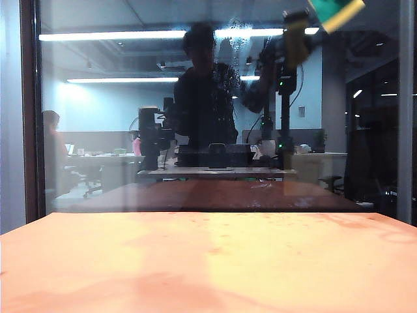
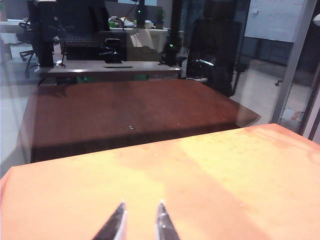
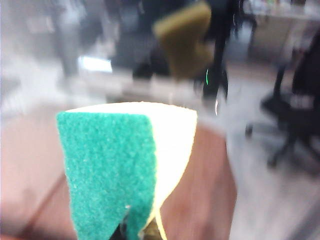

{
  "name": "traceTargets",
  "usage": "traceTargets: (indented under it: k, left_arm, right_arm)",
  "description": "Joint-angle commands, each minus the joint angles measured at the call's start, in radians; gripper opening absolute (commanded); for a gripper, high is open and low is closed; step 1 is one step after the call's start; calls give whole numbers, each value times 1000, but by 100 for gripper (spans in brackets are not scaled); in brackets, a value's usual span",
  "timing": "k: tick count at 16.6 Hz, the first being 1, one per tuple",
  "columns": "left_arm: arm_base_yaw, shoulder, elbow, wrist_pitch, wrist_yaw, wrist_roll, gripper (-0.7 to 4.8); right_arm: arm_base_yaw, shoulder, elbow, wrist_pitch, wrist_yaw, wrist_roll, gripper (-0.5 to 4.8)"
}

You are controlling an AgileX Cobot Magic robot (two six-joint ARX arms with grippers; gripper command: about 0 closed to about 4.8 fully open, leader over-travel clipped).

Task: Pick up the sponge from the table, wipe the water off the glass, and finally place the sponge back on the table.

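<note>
The sponge (image 3: 125,170) is a small block with a coarse, grainy green scouring face over a thicker, smooth pale cream foam layer. The right fingers (image 3: 132,231) are clenched on its lower end; only a dark sliver of them shows beneath it in the blurred right wrist view. In the exterior view the sponge (image 1: 339,11) sits at the top edge on the right, tilted, green side up and cream below, held high above the surface (image 1: 208,261) and close to the glass (image 1: 117,130). Its dimmer, olive mirrored twin (image 1: 295,42) shows just beside and below it in the pane.

The glass is a large upright transparent pane with a dark frame at its left side. It mirrors a dim office with long ceiling light strips, desks, chairs and a dark figure. The water (image 1: 228,59) is a speckled patch of tiny whitish droplets and thin streaks on the upper middle of the pane, off to the side of the held sponge and lower.

The surface is broad, flat and matte, orange-tan with paler yellow blotches and a few faint spots; it runs up to the foot of the glass, where a darker brown mirrored tabletop continues it.

The left fingers (image 2: 140,222) are two thin pointed tips, parted by a narrow gap with nothing between them, well above the near part of the surface (image 2: 225,190). The stretch from them to the pane lies open.
</note>
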Motion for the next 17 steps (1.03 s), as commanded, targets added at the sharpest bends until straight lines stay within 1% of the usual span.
traceTargets:
  k: [1, 4, 6, 9, 12, 17]
  left_arm:
    - [0, 1, 3, 13, 1, 4, 78]
    - [0, 1, 3, 13, 1, 4, 79]
    - [0, 1, 3, 13, 5, 4, 78]
    - [0, 1, 3, 13, 5, 4, 78]
    - [0, 1, 3, 13, 5, 3, 78]
    - [0, 1, 3, 13, 5, 1, 78]
  right_arm:
    - [2, -114, -230, 144, -6, 71, -9]
    - [2, -206, -480, 343, 3, 153, -9]
    - [2, -231, -582, 399, 2, 187, -9]
    - [-11, -277, -752, 531, 2, 237, -9]
    - [-11, -279, -828, 543, -28, 262, -9]
    - [-11, -278, -1025, 732, -32, 352, -9]
